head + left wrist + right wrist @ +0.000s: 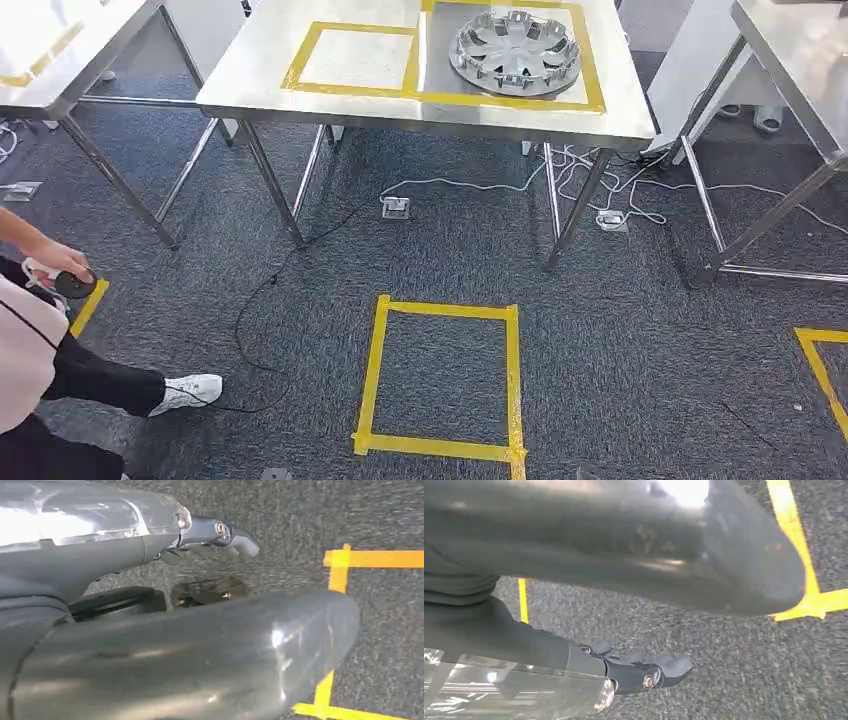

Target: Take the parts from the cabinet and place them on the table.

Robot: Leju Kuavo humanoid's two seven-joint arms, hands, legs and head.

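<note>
A silver wheel cover (516,51) lies inside the larger yellow-taped rectangle on the steel table (260,70) at the far side of the head view. A smaller taped rectangle (355,58) to its left holds nothing. My left hand (212,539) hangs over the grey carpet, fingers loosely apart and holding nothing. My right hand (639,669) hangs over the carpet in the same way, also with nothing in it. No cabinet is in sight.
A yellow tape square (442,376) marks the carpet in front of the table. Cables (470,185) and floor sockets lie under the table. Other steel tables stand at the left (60,60) and right (800,60). A person (40,330) stands at the near left, holding a black round object (75,284).
</note>
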